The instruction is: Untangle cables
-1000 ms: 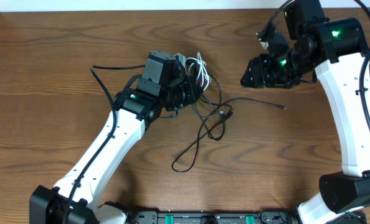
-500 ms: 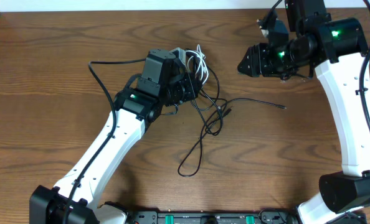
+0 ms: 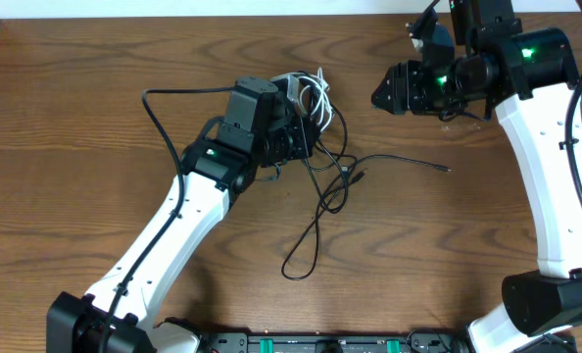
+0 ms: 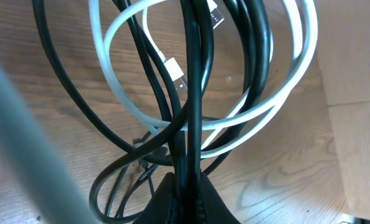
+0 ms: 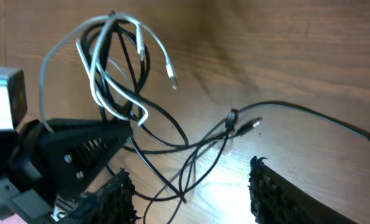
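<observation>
Setting: a wooden table [image 3: 75, 118] with two robot arms reaching in from the near edge and a knot of thin cords lying between them.

Left gripper [image 4: 184, 186]: closed tight on several strands of the black cables [image 3: 325, 186]. In the wrist view the dark fingers meet at the bottom of the frame, and the cords rise out of the pinch.

Right gripper [image 3: 382, 97]: partly open and holding nothing. It hangs off to the right of the knot, touching no cord, and its wrist camera looks down between the two spread fingers at the tangle.

Black cables: bunched in loops at the left gripper, near the far-centre of the table. From there they trail toward the near edge and end in a long narrow loop. One single strand runs off to the right, lying flat on the wood.

White cable [image 4: 284, 93]: short and coiled in two or three loops, threaded through the black strands just above the closed fingers. One loose end with a small silver connector dangles free.

Plug ends [image 5: 233, 115]: two small black tips lie side by side on the table to the right of the bundle, just beside the crossing strands.
</observation>
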